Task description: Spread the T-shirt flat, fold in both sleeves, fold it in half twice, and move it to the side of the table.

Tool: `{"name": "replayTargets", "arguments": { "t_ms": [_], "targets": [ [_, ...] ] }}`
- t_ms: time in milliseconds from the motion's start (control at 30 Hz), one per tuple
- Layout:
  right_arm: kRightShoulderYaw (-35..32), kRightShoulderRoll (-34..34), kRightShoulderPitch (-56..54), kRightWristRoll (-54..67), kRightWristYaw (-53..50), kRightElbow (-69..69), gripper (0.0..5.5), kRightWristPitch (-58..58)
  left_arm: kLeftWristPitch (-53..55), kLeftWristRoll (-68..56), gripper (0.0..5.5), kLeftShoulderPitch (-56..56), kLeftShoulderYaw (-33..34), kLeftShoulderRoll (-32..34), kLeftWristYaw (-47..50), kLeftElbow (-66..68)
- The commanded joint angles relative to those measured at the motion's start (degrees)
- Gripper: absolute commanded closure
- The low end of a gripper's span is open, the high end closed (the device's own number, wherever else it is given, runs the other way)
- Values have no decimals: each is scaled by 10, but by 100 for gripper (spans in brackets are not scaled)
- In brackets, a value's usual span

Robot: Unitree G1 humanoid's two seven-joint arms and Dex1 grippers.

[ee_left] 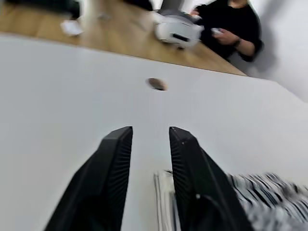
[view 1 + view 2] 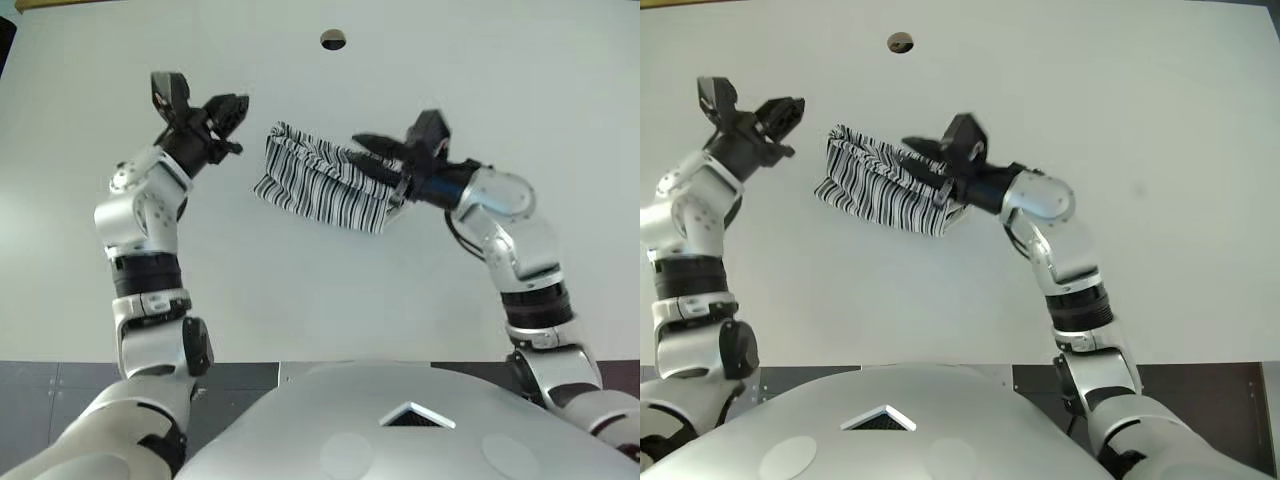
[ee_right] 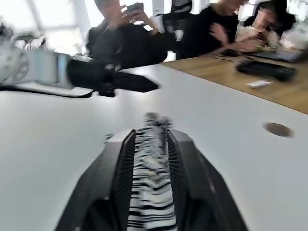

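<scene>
**Folded T-shirt lying on the worktop, judged ready to be carried aside**

The left fingers (image 2: 228,108) are held apart and empty, just beside the bundle's left end and not touching it. The striped T-shirt (image 2: 320,185), already folded small, is found near the middle of the worktop (image 2: 500,80), with its right end free beneath the right fingers (image 2: 380,145). For the move aside, the bundle should first be gripped, then carried low and level, so that the folds are not shaken open.

Round cable hole (image 2: 333,40) lies ahead of you. Behind it you have a wooden desk (image 1: 110,41) carrying a white device (image 1: 177,30) and a black flat device (image 3: 264,69).
</scene>
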Motion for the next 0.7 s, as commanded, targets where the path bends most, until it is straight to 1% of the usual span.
{"name": "replayTargets", "arguments": {
  "t_ms": [33, 67, 100, 133, 167, 233, 333, 467, 567, 700],
  "targets": [
    [33, 4, -2, -36, -4, 10, 512, -23, -47, 55, 481, 52, -46, 27, -9, -63],
    [39, 8, -4, -42, -6, 14, 525, -28, -58, 76, 491, 69, -65, 38, -11, -78],
    [45, 13, -6, -46, -7, 19, 540, -31, -76, 107, 513, 91, -90, 54, -15, -95],
    [50, 18, -8, -50, -7, 26, 540, -33, -94, 139, 530, 110, -116, 70, -18, -110],
    [56, 27, -13, -55, -10, 41, 540, -38, -120, 185, 539, 128, -145, 90, -14, -120],
    [63, 41, -23, -66, -17, 74, 540, -50, -152, 242, 539, 143, -176, 110, 0, -127],
    [70, 62, -40, -85, -27, 132, 540, -70, -174, 284, 539, 149, -189, 124, 12, -132],
    [74, 85, -62, -107, -41, 205, 540, -96, -182, 303, 539, 157, -198, 126, 8, -132],
    [70, 101, -86, -125, -56, 262, 540, -117, -189, 325, 539, 164, -220, 127, 9, -129],
    [53, 97, -143, -171, -103, 368, 540, -154, -195, 341, 539, 167, -233, 123, 12, -126]
  ]
}}
